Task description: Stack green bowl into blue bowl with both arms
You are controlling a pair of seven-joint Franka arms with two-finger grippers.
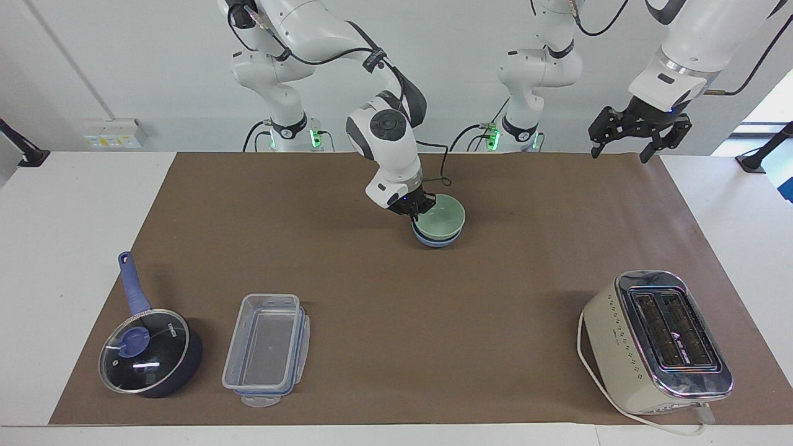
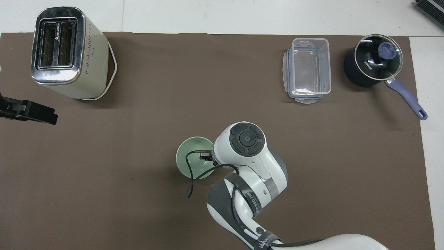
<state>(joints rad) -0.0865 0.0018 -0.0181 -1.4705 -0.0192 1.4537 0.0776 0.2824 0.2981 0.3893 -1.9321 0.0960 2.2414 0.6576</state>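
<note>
— While pinched at the rim, seated where?
— Nested inside the blue bowl [image 1: 433,240]. Talking of the green bowl [image 1: 446,217] here. Tipped slightly, with just a blue band showing underneath in the facing view. From overhead, only green bowl [image 2: 190,164] to be seen, covering the blue bowl.
— Pinched by what?
— By the right gripper [image 1: 416,210], closed tight on the green bowl's rim, on the edge toward the right arm's end of the table. Hidden under its own white wrist from overhead.
— And the left gripper [image 1: 629,147]?
— Waiting high in the air, spread wide, holding nothing. Well apart from the blue bowl, over the brown mat [image 1: 372,297] at the left arm's end.
— Anything else around the blue bowl?
— Well apart from it, and all farther from the robots than it. Toward the left arm's end, a cream toaster [image 1: 657,341]. Toward the right arm's end, a clear container [image 1: 266,347], then just beside that a lidded saucepan [image 1: 148,353].
</note>
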